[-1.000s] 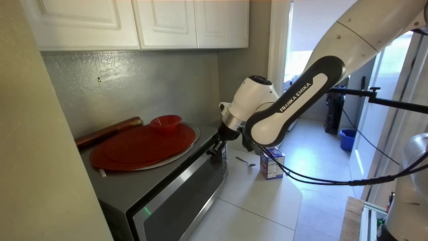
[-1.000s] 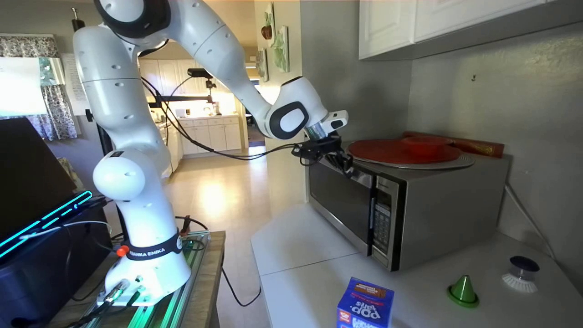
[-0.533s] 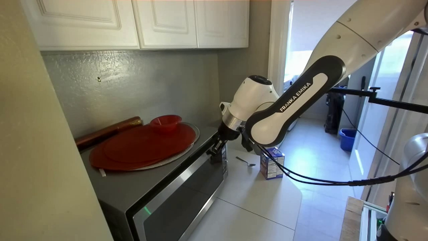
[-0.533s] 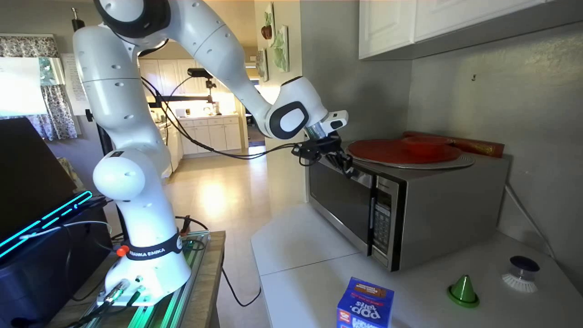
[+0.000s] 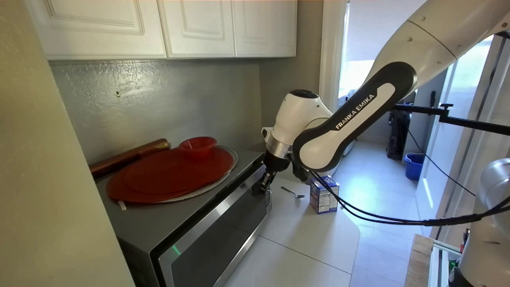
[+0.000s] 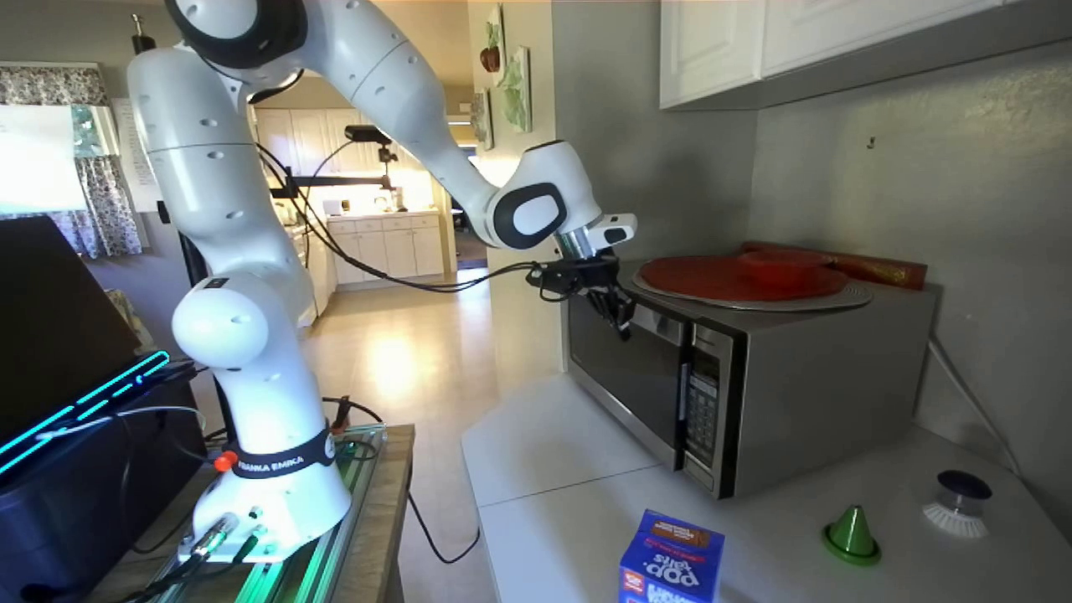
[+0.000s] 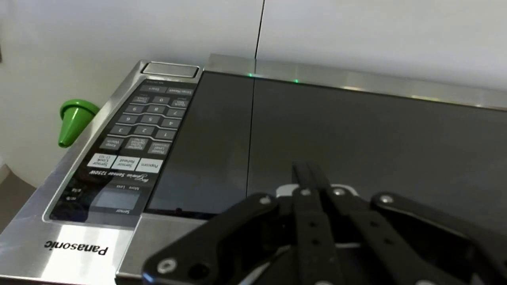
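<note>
In the wrist view the microwave (image 7: 222, 134) is bearing "Panasonic", appearing upside down. Its panel (image 7: 122, 158) is showing the digits 0 to 9, "Stop/Reset", "Popcorn", "Sensor Reheat", "Keep Warm" and "Sensor 1250W". "FRANKA EMIKA" is running along the arm (image 5: 354, 111) and across its base band (image 6: 280, 463). The box (image 6: 670, 563) is reading "pop", its smaller print being unclear.

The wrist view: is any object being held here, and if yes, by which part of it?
Nothing is held. The fingers are shut together with no object between them, in front of the microwave door.
</note>
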`<state>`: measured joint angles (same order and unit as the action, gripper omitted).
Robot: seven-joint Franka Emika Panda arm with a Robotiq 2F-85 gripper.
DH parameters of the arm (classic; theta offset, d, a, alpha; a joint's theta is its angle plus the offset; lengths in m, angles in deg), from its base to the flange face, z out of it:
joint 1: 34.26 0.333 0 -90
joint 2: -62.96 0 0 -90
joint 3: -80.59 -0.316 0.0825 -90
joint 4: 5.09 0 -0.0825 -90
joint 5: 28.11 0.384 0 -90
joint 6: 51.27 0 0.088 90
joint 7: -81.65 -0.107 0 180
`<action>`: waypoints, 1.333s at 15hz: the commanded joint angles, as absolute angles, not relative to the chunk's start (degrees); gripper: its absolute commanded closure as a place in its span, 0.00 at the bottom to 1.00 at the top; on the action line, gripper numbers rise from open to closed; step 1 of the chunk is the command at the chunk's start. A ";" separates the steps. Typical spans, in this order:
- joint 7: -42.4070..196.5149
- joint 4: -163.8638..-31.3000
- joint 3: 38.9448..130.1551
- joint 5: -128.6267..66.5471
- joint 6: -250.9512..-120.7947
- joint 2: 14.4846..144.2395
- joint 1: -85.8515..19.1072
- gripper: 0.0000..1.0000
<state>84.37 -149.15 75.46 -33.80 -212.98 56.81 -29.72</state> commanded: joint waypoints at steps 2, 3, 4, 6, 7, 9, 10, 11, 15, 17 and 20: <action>87.32 -149.78 75.82 -29.52 -205.81 52.36 -27.91 1.00; 88.54 -149.78 76.18 -26.77 -204.15 51.25 -27.06 0.75; 88.63 -149.41 76.29 -25.75 -200.66 50.04 -26.91 0.72; 90.70 -148.51 77.21 -21.57 -194.10 47.53 -26.05 0.59; 92.19 -147.79 77.98 -19.54 -189.94 45.99 -25.67 0.53; 91.60 -146.08 78.57 -19.54 -182.39 43.53 -26.44 0.39; 89.92 -145.35 78.51 -21.11 -180.66 42.62 -27.41 0.33; 89.15 -144.02 78.74 -21.98 -177.40 42.11 -27.98 0.25; 85.67 -139.00 79.06 -23.57 -166.97 40.19 -30.53 0.01; 85.54 -136.62 79.17 -23.45 -162.00 40.01 -31.03 0.00; 87.07 -137.18 79.33 -22.25 -163.64 40.30 -30.81 0.00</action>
